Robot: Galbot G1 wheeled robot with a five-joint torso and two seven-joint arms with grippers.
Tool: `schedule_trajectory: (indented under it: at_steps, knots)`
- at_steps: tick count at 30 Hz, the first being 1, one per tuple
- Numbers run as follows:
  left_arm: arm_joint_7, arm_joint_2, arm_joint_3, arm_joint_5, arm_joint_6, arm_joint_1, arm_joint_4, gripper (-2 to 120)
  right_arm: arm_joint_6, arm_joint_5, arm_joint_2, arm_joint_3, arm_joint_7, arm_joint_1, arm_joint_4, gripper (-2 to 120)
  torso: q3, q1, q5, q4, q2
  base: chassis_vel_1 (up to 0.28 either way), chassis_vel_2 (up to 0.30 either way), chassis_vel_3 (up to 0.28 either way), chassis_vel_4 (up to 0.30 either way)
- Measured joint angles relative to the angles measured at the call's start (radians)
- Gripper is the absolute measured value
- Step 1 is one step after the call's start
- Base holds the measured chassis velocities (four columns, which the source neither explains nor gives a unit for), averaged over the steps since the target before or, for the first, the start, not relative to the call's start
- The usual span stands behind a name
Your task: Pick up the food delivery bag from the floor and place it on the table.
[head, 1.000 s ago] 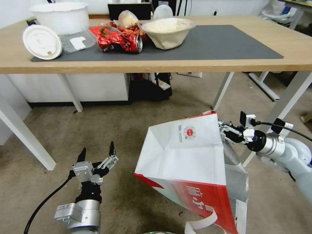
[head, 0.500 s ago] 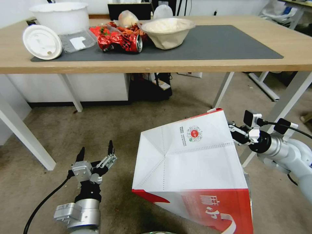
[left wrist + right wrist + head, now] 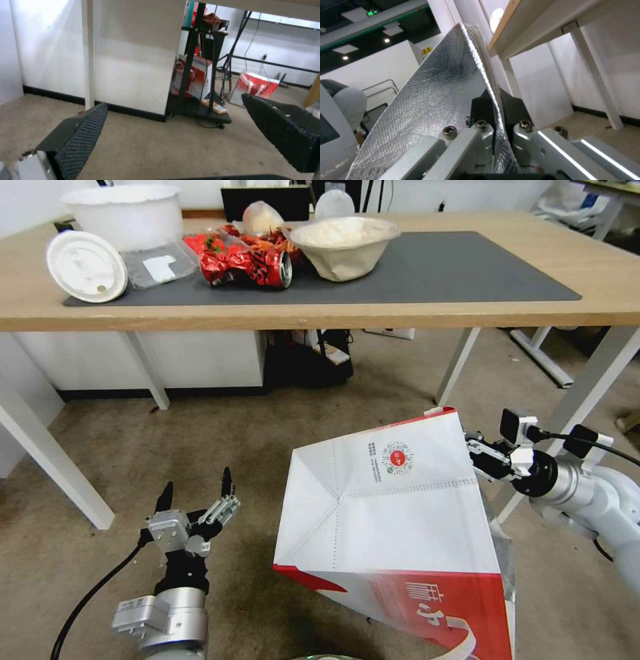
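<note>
The food delivery bag [image 3: 393,520], white paper with red panels and a round red logo, hangs tilted above the floor [image 3: 253,447] in front of the table [image 3: 320,317]. My right gripper [image 3: 472,447] is shut on the bag's upper right rim. In the right wrist view its black fingers [image 3: 480,110] pinch the foil-lined wall of the bag [image 3: 436,95]. My left gripper [image 3: 197,492] hovers low at the bottom left, open and empty, well left of the bag. Its two textured pads [image 3: 83,132] stand wide apart over the carpet.
On the table's dark grey mat [image 3: 440,270] lie a white lid [image 3: 87,267], a white tub [image 3: 123,213], a crushed red can [image 3: 250,267] and a paper bowl [image 3: 343,247]. White table legs [image 3: 457,367] stand right behind the bag. A black cart [image 3: 200,82] sits under the table.
The bag has swung up and tilted more, its white face now turned toward the head camera. My right gripper moved a little right and up with it. The left arm stayed put.
</note>
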Motion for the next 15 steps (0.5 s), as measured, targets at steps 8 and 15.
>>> schedule_trajectory:
  at_steps: [8, 15]
  knots:
    - [0.004, 0.004, -0.001, -0.020, -0.007, 0.000, -0.006, 100, 0.001, -0.008, 0.003, 0.008, 0.000, -0.018, 0.025, 0, 0.016, 0.001, -0.0001, 0.0000, 0.017, 0.000, 0.000, 0.000, 0.000]
    - [0.010, 0.002, -0.002, -0.016, -0.003, 0.007, -0.015, 100, 0.002, -0.012, -0.001, 0.023, 0.000, -0.043, 0.047, 0, 0.044, 0.001, -0.0001, 0.0000, 0.046, 0.000, 0.000, 0.000, 0.000]
